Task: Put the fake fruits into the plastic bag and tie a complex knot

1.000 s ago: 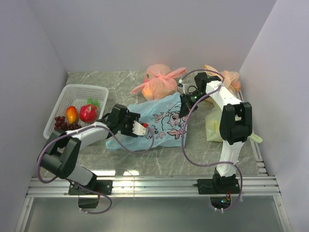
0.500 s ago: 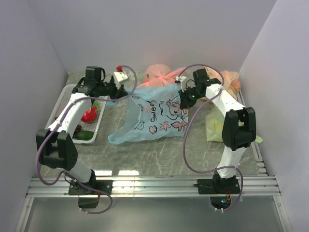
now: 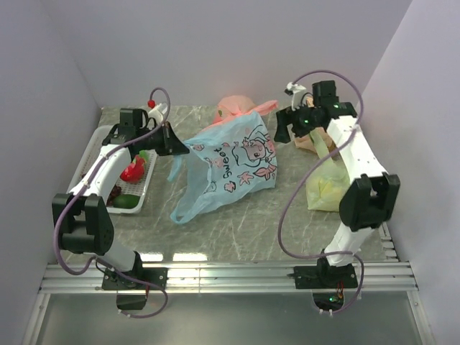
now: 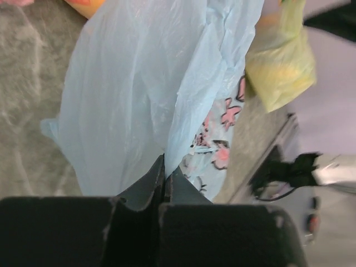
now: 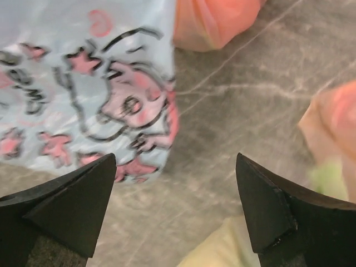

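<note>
My left gripper [image 3: 175, 143] pinches the plastic bag [image 3: 233, 162] at its left edge; my right gripper [image 3: 282, 131], spread, hangs just right of the bag, seemingly clear of it.

The top external view looks down from high at 6 o'clock over the whole table [image 3: 237, 223]. The left wrist view sits close against the plastic bag [image 4: 139, 83], facing 3 o'clock. The right wrist view looks down close toward 9 o'clock. All three share the bag.
</note>
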Controlling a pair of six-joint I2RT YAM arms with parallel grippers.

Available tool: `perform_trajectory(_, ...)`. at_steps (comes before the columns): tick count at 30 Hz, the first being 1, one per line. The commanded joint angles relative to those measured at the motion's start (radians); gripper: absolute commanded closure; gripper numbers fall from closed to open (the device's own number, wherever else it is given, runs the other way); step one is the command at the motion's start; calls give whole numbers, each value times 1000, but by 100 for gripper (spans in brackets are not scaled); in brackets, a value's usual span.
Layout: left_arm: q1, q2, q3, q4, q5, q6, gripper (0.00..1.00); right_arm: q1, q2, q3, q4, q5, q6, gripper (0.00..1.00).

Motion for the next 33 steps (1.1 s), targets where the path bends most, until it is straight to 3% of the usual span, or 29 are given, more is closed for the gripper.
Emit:
perform_trajectory(1,-6,-4,25,36,-55,-292,100,5,-178,-71,21,-77,145,5)
perform_trajectory(4,-13,17,19,39,-24,-392,100,121,-234,-118,112,-77,212,5)
perform_trajectory(9,-21,44,45,76,-9,-486,100,351,-205,-130,213,58,300,3)
perform_trajectory(16,-29,62,39,160,49,-591,100,528,-143,-173,319,246,437,2)
perform_trajectory(22,-29,56,18,234,86,-665,100,599,-102,-245,466,380,523,1)
perform_trajectory(26,-32,50,-19,287,109,-725,100,623,17,-196,494,516,597,1)
perform_trajectory(30,-32,45,-35,280,157,-733,100,606,100,-118,483,502,606,1)
perform_trajectory(33,-32,33,-23,295,215,-694,100,585,119,-104,445,413,566,29)
